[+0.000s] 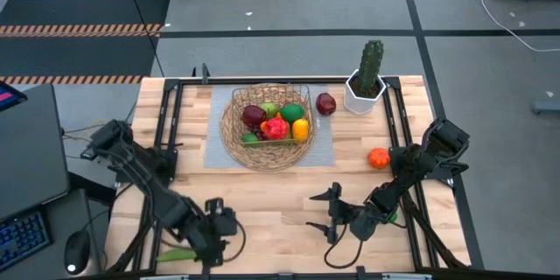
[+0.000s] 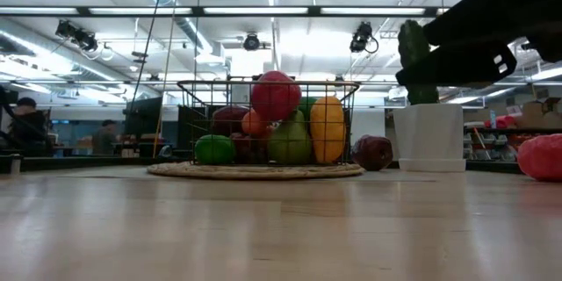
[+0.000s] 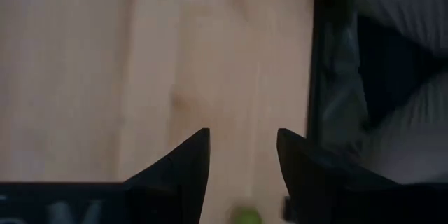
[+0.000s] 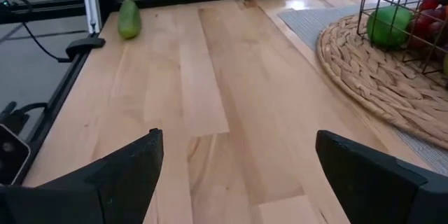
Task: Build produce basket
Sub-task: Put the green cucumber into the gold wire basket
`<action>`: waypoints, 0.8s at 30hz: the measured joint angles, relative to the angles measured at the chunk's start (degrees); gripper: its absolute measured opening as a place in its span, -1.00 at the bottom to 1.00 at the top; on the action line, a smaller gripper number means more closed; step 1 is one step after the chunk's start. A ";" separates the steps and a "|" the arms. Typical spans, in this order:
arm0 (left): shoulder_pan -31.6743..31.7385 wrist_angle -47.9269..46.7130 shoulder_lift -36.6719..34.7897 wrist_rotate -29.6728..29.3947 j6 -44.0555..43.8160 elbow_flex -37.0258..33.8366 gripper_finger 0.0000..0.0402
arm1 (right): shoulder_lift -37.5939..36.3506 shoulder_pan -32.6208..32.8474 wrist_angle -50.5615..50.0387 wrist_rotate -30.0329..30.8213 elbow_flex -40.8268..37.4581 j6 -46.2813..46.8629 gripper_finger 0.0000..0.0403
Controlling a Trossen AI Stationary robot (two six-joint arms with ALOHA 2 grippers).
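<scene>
The round wicker basket (image 1: 267,127) sits on a grey mat at the table's far middle. Its wire centre holds red, green, yellow and dark purple produce (image 2: 290,127). A dark red fruit (image 1: 325,103) lies on the mat to the right of the basket. An orange-red fruit (image 1: 378,158) lies on the wood farther right. A green cucumber (image 1: 175,254) lies by the near left corner. My left gripper (image 3: 243,136) hangs open over bare wood just right of the cucumber (image 4: 128,17). My right gripper (image 1: 319,212) stands wide open and low over the near middle, pointing left, with nothing between its fingers.
A tall green cactus in a white pot (image 1: 366,83) stands at the far right, next to the dark red fruit. Black rails (image 1: 171,114) run along the table's left and right sides. Bare wood lies between the two grippers and in front of the basket.
</scene>
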 joint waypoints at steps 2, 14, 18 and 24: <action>-1.27 -3.79 1.79 3.24 -2.65 1.22 -0.13 | 0.00 0.19 0.38 -0.02 0.00 0.00 0.87; -9.76 -10.25 5.67 9.05 -23.73 2.00 0.38 | 0.00 0.95 1.58 -0.02 0.00 -0.07 0.87; -11.98 -10.10 8.30 11.97 -28.28 2.00 0.54 | 0.00 0.96 1.56 -0.04 0.00 -0.07 0.87; -14.13 -7.56 11.92 15.84 -31.12 1.98 0.57 | 0.00 1.04 1.53 -0.06 0.00 -0.07 0.87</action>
